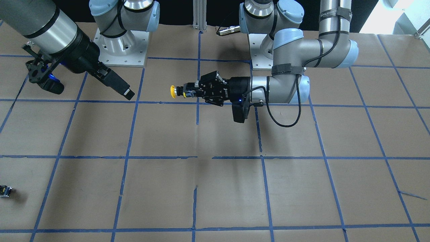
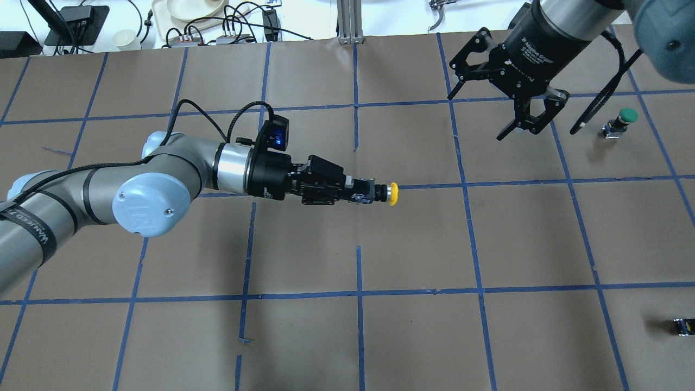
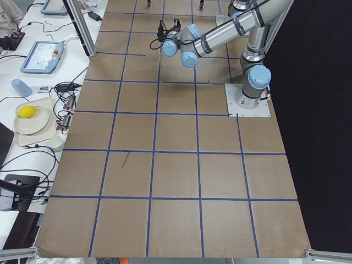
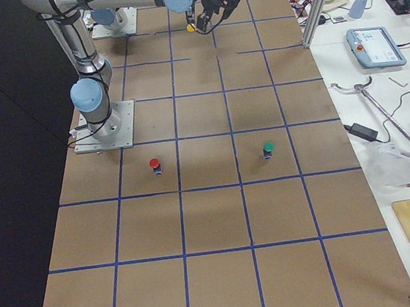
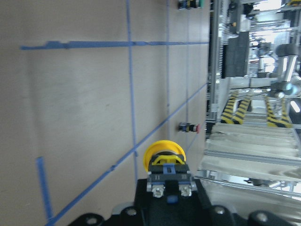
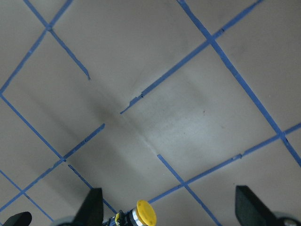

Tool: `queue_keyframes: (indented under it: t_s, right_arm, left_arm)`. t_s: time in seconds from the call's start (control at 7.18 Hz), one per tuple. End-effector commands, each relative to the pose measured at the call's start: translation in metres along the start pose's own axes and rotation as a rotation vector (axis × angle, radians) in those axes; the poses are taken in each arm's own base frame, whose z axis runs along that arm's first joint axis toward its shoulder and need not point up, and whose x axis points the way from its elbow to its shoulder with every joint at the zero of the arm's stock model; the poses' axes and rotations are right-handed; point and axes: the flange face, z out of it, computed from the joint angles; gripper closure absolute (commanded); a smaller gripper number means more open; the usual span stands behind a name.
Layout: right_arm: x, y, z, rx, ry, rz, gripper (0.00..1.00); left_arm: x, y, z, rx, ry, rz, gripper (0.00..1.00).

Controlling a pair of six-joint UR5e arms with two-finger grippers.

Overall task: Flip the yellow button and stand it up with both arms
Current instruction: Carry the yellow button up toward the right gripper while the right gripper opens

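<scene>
- Presently the left gripper [image 2: 367, 194] is pinching the yellow button [image 2: 393, 194] by its boxy body, jaws pressed on either side of it.
- Button lies horizontal, cap pointing away from the wrist toward the robot's right, in line with the forearm.
- It is held off the table [image 2: 412, 336], near the middle of the taped grid, over a blue tape line in the overhead view.
- Left wrist view: yellow cap [image 5: 163, 150] straight ahead of the camera, grey-black body with two screw terminals facing the lens, clamped between the dark fingers.
- Front view: cap [image 1: 172, 91] is the outermost point of the left arm; left gripper [image 1: 188, 92] level behind it.
- Right gripper [image 6: 171, 207] is spread wide, holding nothing, tilted down toward the table.
- It hangs on the robot's right, well apart from the button in the overhead view.
- Right wrist view: both fingers [image 6: 91, 209] sit at the lower corners; the cap [image 6: 146, 213] shows at the bottom edge between them, nearer the left-hand one, touching neither.
- Green button [image 2: 627, 115] stands upright on the table, just beyond the right gripper.
- Red button [image 4: 154, 164] stands upright near the right arm's base plate, in the grid square next but one to the green button [image 4: 268, 148].
- Small dark part [image 2: 681, 326] at the overhead view's right edge is the red button's body, well apart from both grippers.
</scene>
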Motion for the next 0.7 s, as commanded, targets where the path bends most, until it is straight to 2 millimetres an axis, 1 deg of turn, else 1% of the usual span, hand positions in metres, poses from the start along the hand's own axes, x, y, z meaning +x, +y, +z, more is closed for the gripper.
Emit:
queue_keyframes:
  t_s: [0.0,0.14,0.28,0.42,0.56]
  right_arm:
    - [0.015,-0.001,0.006,-0.093,0.059,0.108,0.0]
    - [0.017,-0.001,0.001,-0.094,0.053,0.116,0.0]
    - [0.017,-0.002,-0.003,-0.095,0.037,0.12,0.0]
    - [0.013,0.001,-0.021,-0.061,0.019,0.11,0.0]
    - [0.016,0.012,-0.033,-0.095,0.054,0.129,0.0]
  left_arm:
    - [0.04,0.013,0.058,0.027,0.235,-0.023,0.89]
    - [0.047,0.014,0.065,0.042,0.288,-0.025,0.89]
    - [0.047,0.017,0.07,0.035,0.292,-0.024,0.9]
    - [0.051,0.014,0.068,0.068,0.341,-0.023,0.92]
    - [0.052,0.013,0.068,0.081,0.361,-0.026,0.97]
